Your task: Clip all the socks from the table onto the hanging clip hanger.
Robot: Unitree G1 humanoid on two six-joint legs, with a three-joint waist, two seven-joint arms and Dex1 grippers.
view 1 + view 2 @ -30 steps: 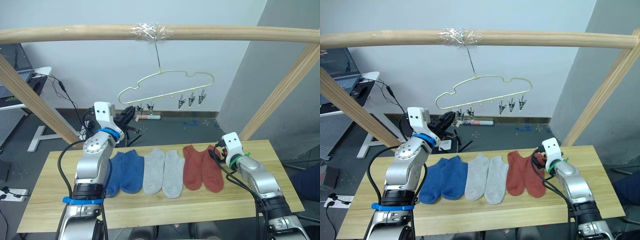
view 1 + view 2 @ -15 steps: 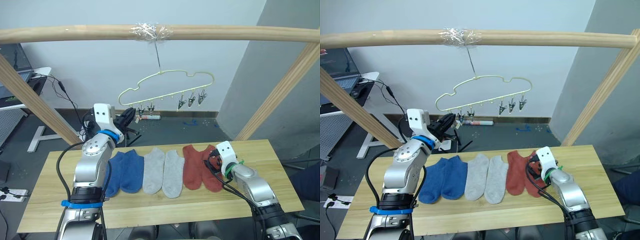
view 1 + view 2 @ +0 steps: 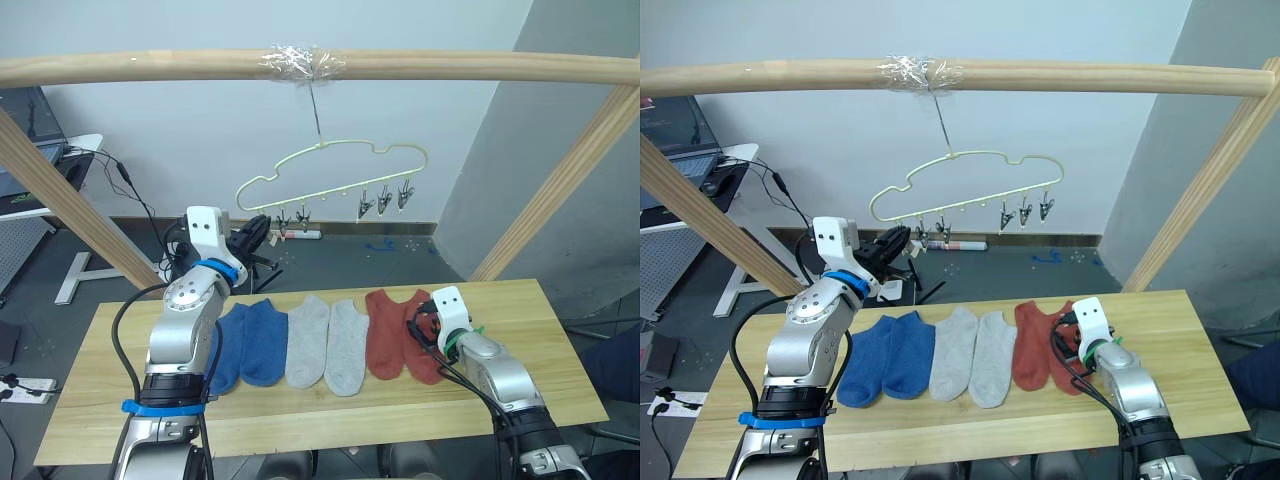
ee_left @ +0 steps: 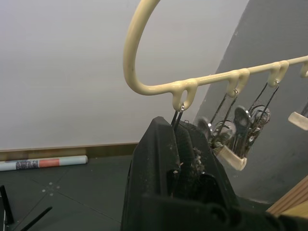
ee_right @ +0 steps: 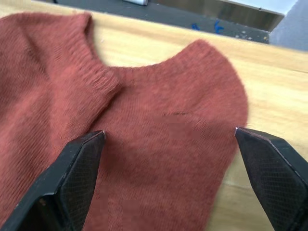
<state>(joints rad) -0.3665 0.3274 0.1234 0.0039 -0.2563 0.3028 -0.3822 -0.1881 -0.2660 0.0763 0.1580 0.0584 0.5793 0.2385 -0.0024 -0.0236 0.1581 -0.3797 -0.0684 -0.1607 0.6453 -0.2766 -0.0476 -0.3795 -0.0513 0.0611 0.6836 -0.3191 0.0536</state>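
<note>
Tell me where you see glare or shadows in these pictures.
Left eye view: the clear tape on the wooden beam glints. Right wrist view: a soft shadow darkens the rust red sock between the open fingers of the right gripper. Left wrist view: the left gripper looks dark against the evenly lit wall.

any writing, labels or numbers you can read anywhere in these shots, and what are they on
None can be read.
Rolled tube on the floor: has a dark and an orange band, print too blurred to read.
Socks, clip hanger, table and wooden beam: no text or marks visible.
</note>
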